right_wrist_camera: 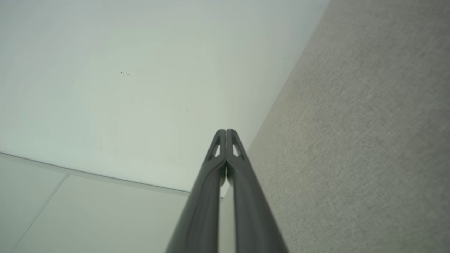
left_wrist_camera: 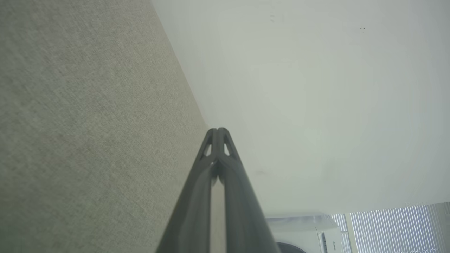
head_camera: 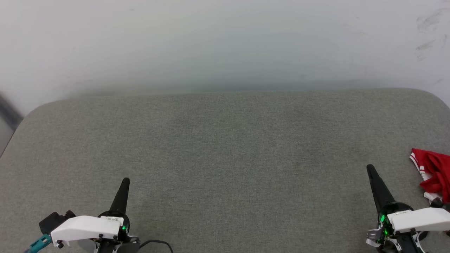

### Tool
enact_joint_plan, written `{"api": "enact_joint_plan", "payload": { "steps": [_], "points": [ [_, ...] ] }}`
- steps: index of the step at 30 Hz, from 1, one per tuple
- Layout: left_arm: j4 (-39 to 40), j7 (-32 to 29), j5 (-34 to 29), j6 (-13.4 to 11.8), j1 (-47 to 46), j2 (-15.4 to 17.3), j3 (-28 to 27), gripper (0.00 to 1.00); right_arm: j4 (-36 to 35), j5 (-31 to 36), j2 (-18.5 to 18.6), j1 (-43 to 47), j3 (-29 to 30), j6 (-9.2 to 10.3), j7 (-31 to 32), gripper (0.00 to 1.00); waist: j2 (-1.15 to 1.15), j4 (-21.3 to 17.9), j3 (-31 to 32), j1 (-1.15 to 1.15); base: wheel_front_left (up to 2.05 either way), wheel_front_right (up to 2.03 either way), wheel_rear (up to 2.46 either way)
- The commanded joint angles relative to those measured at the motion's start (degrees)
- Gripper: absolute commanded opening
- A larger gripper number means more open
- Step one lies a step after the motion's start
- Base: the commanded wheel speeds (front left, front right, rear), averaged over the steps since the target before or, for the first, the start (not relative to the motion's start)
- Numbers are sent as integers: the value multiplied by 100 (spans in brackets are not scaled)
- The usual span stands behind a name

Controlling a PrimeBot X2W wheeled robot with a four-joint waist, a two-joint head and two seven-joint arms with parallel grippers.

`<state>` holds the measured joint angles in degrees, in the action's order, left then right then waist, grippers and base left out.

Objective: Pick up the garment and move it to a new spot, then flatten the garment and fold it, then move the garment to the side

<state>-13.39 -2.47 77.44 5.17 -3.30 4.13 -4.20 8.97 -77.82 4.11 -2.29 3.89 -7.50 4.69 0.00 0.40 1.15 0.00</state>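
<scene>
Crumpled red jersey garment with white striped trim point(head_camera: 434, 174) bunched at right edge of grey fabric-covered desk point(head_camera: 225, 147), just beside right pincer point(head_camera: 370, 168); right pincer and left pincer point(head_camera: 125, 181) both closed, empty; fits garment awaiting pick-up, or already set aside; fold state unclear, partly out of frame.

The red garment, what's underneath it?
The garment lies bunched on the grey fabric surface at the head view's right edge. Its folds hide anything directly beneath, and the frame cuts it off.
</scene>
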Motion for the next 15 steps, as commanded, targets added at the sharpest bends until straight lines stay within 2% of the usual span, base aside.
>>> {"api": "enact_joint_plan", "payload": {
  "steps": [1, 15],
  "points": [
    [17, -46, 105, 55, -128, -10, -36, 0, 10, -120, 22, -118, 14, 1, 20, 0, 0, -1, -3, 0, 0, 0, 0],
    [-21, -207, 709, 141, -220, -59, -126, 0, 229, -757, 7, -259, 57, 1, 35, 0, 0, -16, -54, 0, 0, 0, 0]
  ]
}}
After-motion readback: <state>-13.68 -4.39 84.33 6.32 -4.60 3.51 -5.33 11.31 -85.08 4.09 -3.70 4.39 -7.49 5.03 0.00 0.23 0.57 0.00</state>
